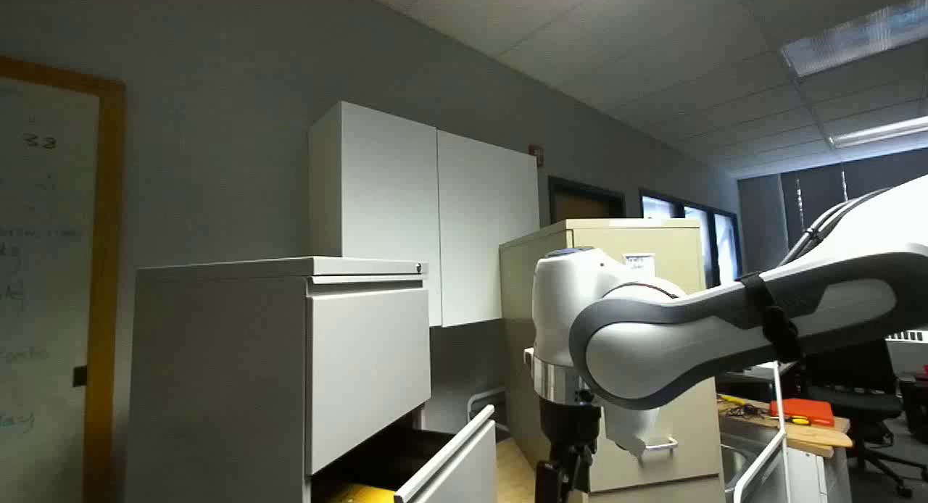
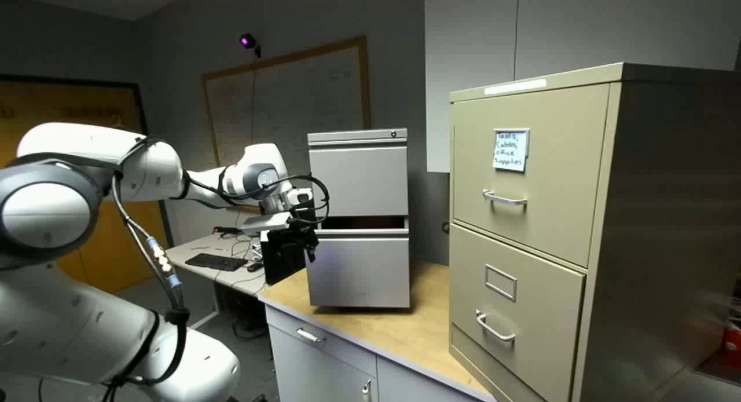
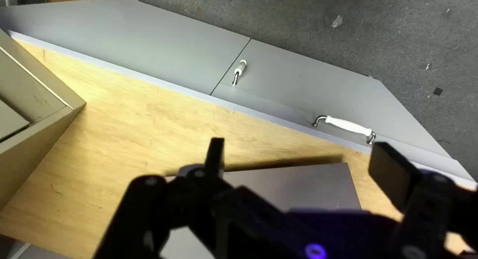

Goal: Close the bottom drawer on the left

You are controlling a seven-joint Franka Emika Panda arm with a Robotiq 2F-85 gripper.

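Clearly ajar, the flat-fronted grey bottom drawer (image 2: pixel 359 273) over wood-grained counter (image 3: pixel 149 128), black end effector (image 3: pixel 301 164) with jaws apart

Pale-grey bottom drawer (image 2: pixel 360 273), black tool (image 3: pixel 300 149)

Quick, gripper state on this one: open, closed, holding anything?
Black two-fingered Robotiq gripper: open, its dark fingers spread wide apart in the wrist view, holding nothing.
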